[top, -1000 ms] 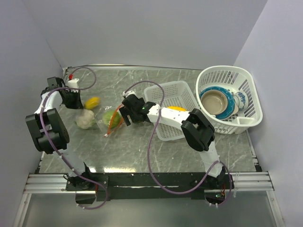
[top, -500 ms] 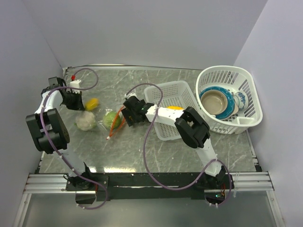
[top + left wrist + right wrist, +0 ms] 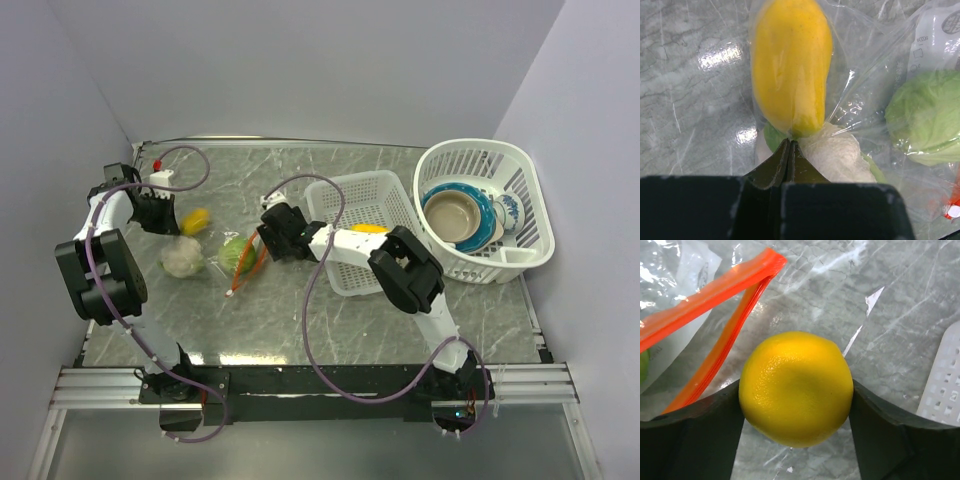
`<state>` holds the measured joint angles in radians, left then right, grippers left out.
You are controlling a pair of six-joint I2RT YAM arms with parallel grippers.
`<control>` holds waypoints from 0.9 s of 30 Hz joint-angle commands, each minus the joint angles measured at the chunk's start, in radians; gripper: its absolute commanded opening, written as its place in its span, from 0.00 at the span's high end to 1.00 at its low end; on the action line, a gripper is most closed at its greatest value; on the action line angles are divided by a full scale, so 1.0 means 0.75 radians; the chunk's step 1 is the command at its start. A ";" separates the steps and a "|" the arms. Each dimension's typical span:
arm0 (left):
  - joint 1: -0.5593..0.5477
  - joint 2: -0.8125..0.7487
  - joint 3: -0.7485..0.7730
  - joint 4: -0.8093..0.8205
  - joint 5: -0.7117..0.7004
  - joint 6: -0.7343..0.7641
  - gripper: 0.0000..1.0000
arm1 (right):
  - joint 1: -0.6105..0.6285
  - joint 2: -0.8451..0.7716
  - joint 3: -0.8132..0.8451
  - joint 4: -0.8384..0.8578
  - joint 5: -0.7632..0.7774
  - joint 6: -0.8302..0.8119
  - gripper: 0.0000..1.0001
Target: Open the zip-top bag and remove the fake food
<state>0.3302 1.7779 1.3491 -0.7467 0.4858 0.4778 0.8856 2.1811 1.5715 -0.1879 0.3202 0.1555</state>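
The clear zip-top bag (image 3: 212,250) lies left of centre, and its orange-red zip strip (image 3: 715,295) gapes toward my right gripper. Inside show a yellow oval fruit (image 3: 790,65), a white cauliflower (image 3: 837,155) and a green leafy ball (image 3: 925,125). My left gripper (image 3: 789,143) is shut, pinching the bag's plastic at its far-left end. Just outside the bag's mouth, my right gripper (image 3: 796,386) holds a yellow fruit (image 3: 796,390), with both fingers pressed against its sides above the table. A yellow banana piece (image 3: 370,229) lies in the white rectangular basket (image 3: 398,196).
The rectangular basket's corner (image 3: 945,385) is close on the right of my right gripper. A round white basket (image 3: 523,190) at the far right holds blue and tan bowls (image 3: 455,215). Walls close in the left, back and right sides.
My right fingers have closed in on the yellow fruit at the bag's mouth. The bag and green ball have barely moved. The left arm has barely moved.
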 commanded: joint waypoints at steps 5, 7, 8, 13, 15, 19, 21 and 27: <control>-0.007 0.018 0.056 -0.027 0.029 0.013 0.99 | -0.011 -0.261 -0.083 0.091 -0.047 -0.007 0.47; -0.009 0.027 0.058 -0.025 0.033 0.007 0.99 | -0.017 -0.343 -0.077 0.093 -0.018 -0.029 0.47; -0.011 0.031 0.056 -0.023 0.033 0.005 0.99 | -0.025 -0.366 -0.064 0.077 -0.018 -0.031 0.47; -0.021 0.012 0.048 -0.037 0.025 0.021 0.99 | -0.201 -0.498 -0.089 0.075 -0.032 0.022 0.49; -0.027 0.002 0.044 -0.056 0.021 0.042 0.99 | -0.299 -0.527 -0.146 0.062 -0.042 0.083 0.53; -0.045 -0.004 0.024 -0.072 0.003 0.073 0.99 | -0.371 -0.560 -0.283 0.093 0.039 0.114 0.56; -0.060 0.002 0.028 -0.080 0.001 0.075 0.99 | -0.387 -0.524 -0.293 0.044 0.086 0.124 0.53; -0.076 0.033 0.081 -0.125 0.027 0.071 0.99 | -0.393 -0.529 -0.302 0.013 0.129 0.165 0.00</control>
<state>0.2878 1.7943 1.3682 -0.7834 0.4816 0.5129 0.5758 1.8156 1.3479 -0.1753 0.3737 0.2459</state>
